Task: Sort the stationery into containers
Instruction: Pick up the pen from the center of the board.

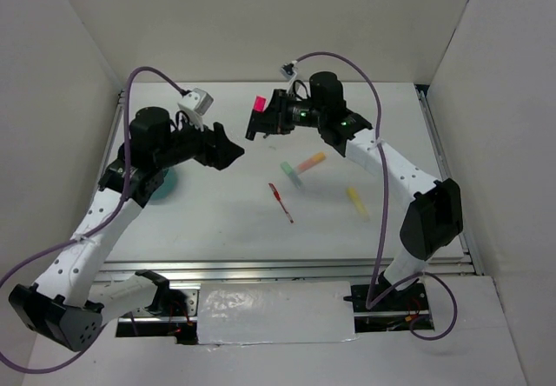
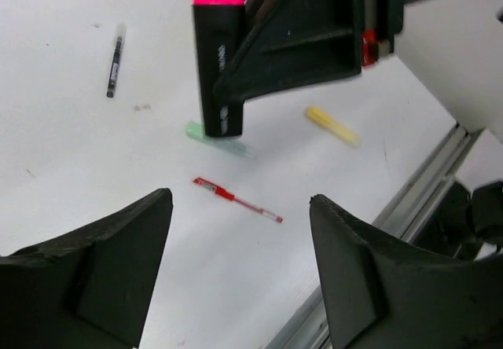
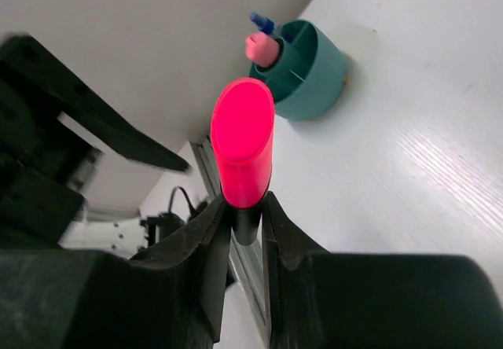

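right gripper [image 3: 245,207]: clamped on highlighter [image 3: 244,141], pink cap jutting past jaws | left gripper [image 2: 240,201]: wide open, empty, facing highlighter | cup [image 3: 318,70]: on table, well apart

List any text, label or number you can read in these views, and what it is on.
No text is legible.
White print on the black barrel of the pink highlighter, held in the right gripper: too blurred to read.
No other writing shows.

Only illegible white print on pink highlighter [image 2: 218,74]
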